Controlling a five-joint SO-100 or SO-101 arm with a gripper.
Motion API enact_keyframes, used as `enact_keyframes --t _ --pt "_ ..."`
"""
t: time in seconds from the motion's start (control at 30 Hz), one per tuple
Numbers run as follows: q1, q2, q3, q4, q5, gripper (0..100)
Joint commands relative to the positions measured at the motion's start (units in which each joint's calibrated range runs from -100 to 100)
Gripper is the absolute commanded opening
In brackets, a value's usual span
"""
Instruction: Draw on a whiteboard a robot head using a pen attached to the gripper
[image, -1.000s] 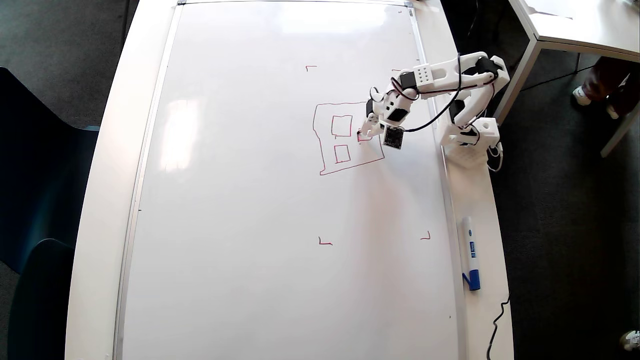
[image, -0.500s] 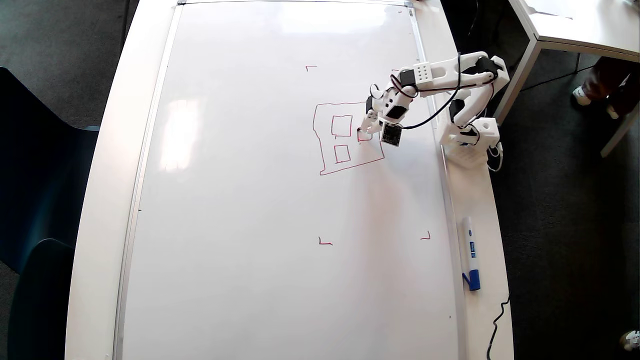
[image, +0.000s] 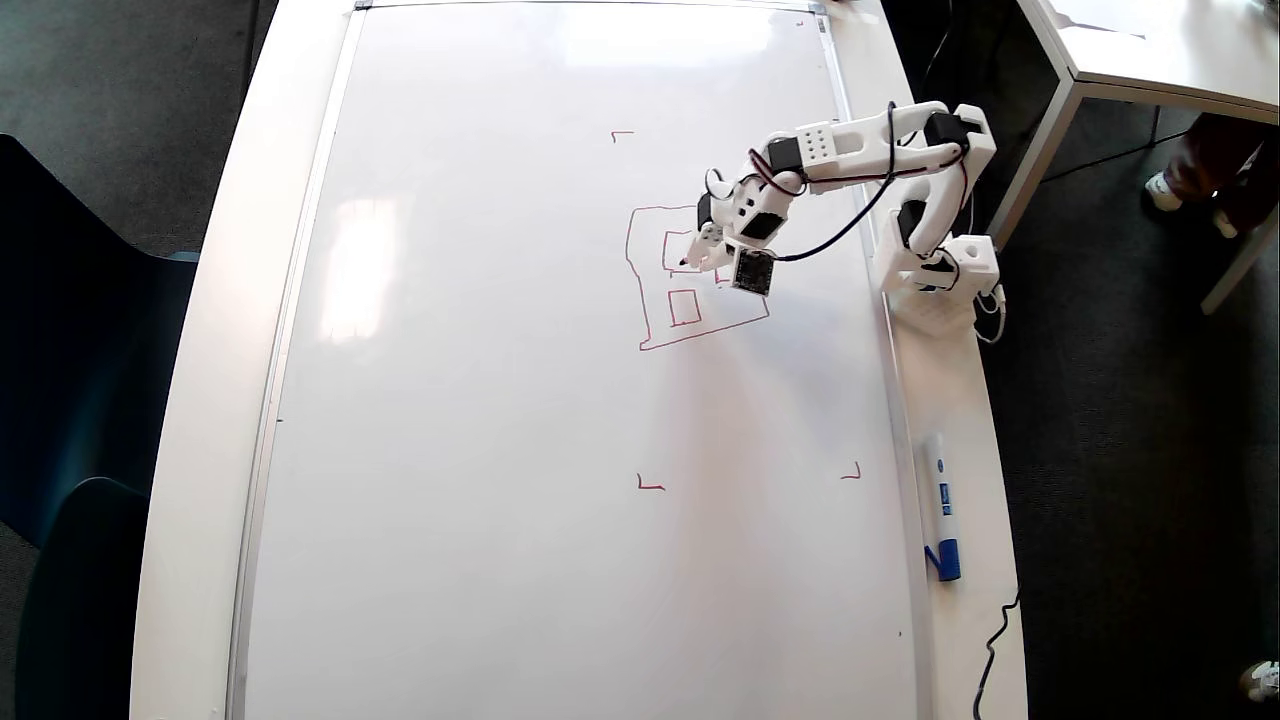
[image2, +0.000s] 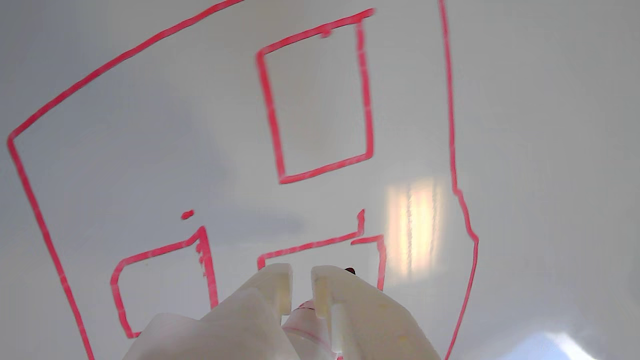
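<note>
The whiteboard (image: 500, 400) fills the table in the overhead view. On its upper right part is the red robot head (image: 700, 334), a wobbly square with small rectangles inside. My white gripper (image: 692, 256) hangs over the upper left rectangle, and the pen (image: 684, 263) pokes out to the left. In the wrist view the gripper (image2: 301, 287) is shut on the pen (image2: 306, 320), just above the whiteboard (image2: 550, 150). Its fingers cover part of a small rectangle of the robot head (image2: 367, 100). Whether the tip touches the board cannot be told.
A white marker with a blue cap (image: 941, 510) lies on the table rim right of the board. The arm's base (image: 940, 270) stands on that rim, a black cable (image: 990, 650) below it. Small red corner marks (image: 650, 485) sit on the board. Another table (image: 1150, 50) is at top right.
The arm has swung left in the overhead view. The gripper and pen went from the small rectangle on the drawing's right side to the upper left rectangle.
</note>
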Motion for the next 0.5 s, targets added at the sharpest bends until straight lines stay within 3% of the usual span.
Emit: enact_keyframes --t 0.0,0.47 --pt "-1.56 3.84 -7.03 -0.61 -0.28 1" --pt "-2.0 14.74 -20.83 -1.3 -1.14 1"
